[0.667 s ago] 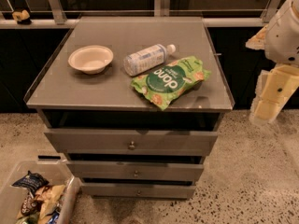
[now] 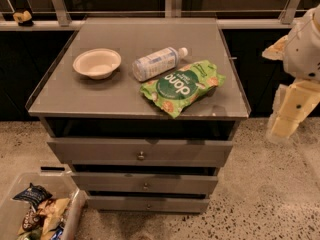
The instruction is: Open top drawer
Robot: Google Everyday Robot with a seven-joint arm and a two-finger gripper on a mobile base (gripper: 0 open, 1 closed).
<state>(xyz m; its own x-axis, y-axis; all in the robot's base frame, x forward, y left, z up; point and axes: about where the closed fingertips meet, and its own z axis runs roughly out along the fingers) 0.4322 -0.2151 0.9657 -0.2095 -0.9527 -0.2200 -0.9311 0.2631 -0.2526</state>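
Observation:
The top drawer (image 2: 100, 150) is the widest grey front of three, with a small round metal knob (image 2: 141, 156) at its centre. A dark gap shows between it and the cabinet top. My gripper (image 2: 281, 126) hangs at the right edge of the camera view, cream-coloured, to the right of the cabinet and well above the top drawer. It is well apart from the knob and touches nothing.
On the cabinet top (image 2: 75, 94) lie a white bowl (image 2: 97, 62), a plastic bottle (image 2: 156, 62) on its side and a green snack bag (image 2: 181, 85). Two slimmer drawers (image 2: 100, 181) sit below. A clear bin of snacks (image 2: 37, 214) stands on the floor at the lower left.

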